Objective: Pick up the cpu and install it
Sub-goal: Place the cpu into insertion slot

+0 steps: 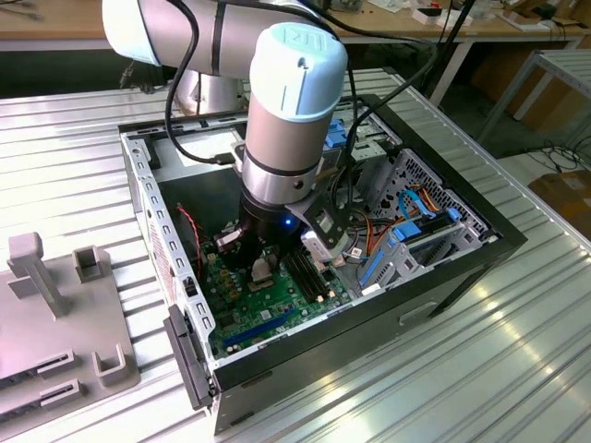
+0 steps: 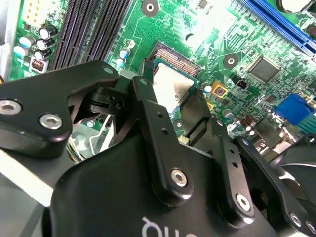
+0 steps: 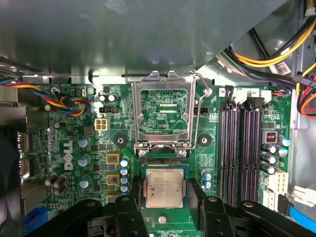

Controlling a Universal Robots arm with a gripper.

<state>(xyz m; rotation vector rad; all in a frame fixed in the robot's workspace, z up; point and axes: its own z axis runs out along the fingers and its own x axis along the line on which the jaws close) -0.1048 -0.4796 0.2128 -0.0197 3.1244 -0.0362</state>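
Hand (image 3: 165,205) gripping cpu (image 3: 164,187) by two edges, low over open socket (image 3: 163,162); frame (image 3: 163,111) hinged up. All inside computer case (image 1: 369,337) on surface (image 1: 416,392).

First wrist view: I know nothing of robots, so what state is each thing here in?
cpu, held flat, metal top up; not seated.
socket frame, flipped open.
lever, released.
memory slots, empty.
gripper, down around the cpu; gripping it.
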